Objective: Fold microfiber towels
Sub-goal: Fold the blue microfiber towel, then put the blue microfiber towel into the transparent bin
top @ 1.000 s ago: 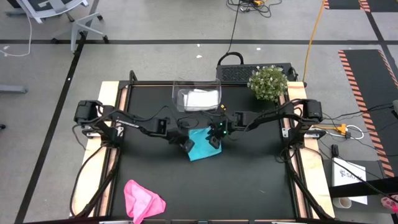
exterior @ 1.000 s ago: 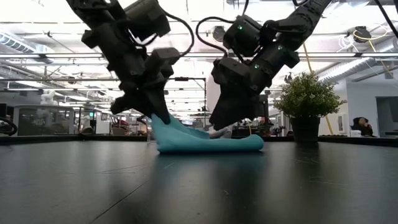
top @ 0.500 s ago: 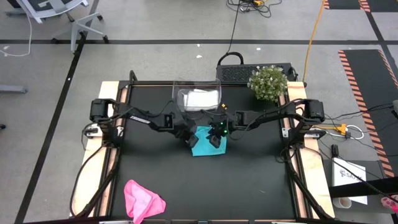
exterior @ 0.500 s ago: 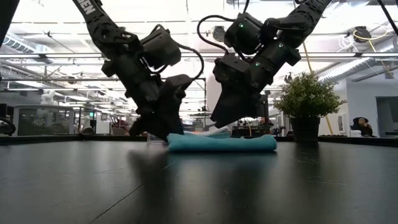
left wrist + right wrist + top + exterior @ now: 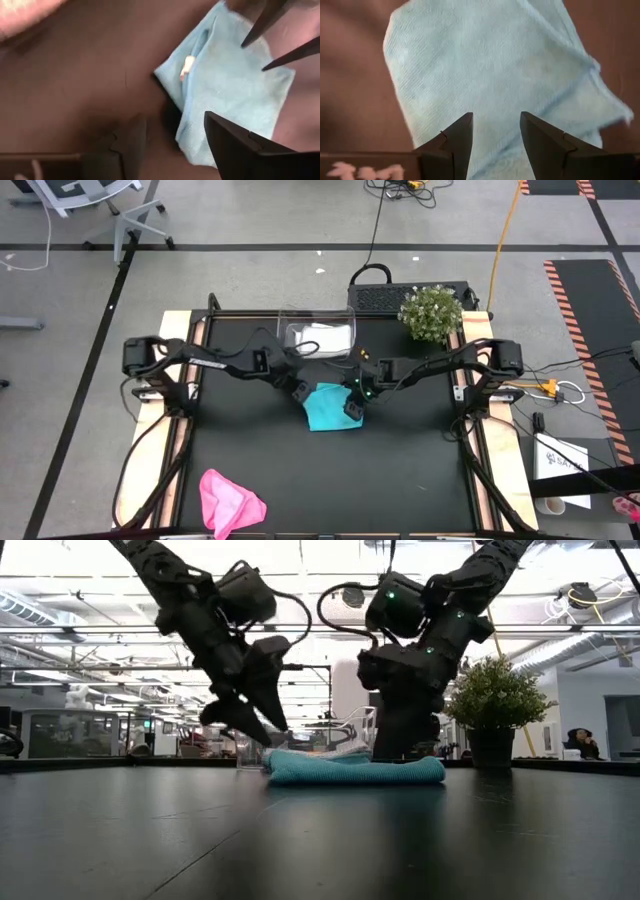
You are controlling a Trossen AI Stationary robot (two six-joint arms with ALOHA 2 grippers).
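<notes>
1. Since a second ago, the left gripper (image 5: pixel 300 391) has let go of the teal towel (image 5: pixel 327 406); the towel now lies folded flat.
2. High view: both grippers sit at the towel mid-table, right gripper (image 5: pixel 354 406) over its right edge. The pink towel (image 5: pixel 229 502) lies crumpled at the near edge; a white towel (image 5: pixel 322 338) rests in the clear tub (image 5: pixel 316 319).
3. Low view: left gripper (image 5: pixel 262 726) hangs spread just above the towel's (image 5: pixel 355 769) left end.
4. Left wrist view: fingers (image 5: pixel 235 145) apart above the towel (image 5: pixel 230 90).
5. Right wrist view: fingers (image 5: pixel 457 137) apart, nothing pinched, towel (image 5: pixel 490 75) below.
</notes>
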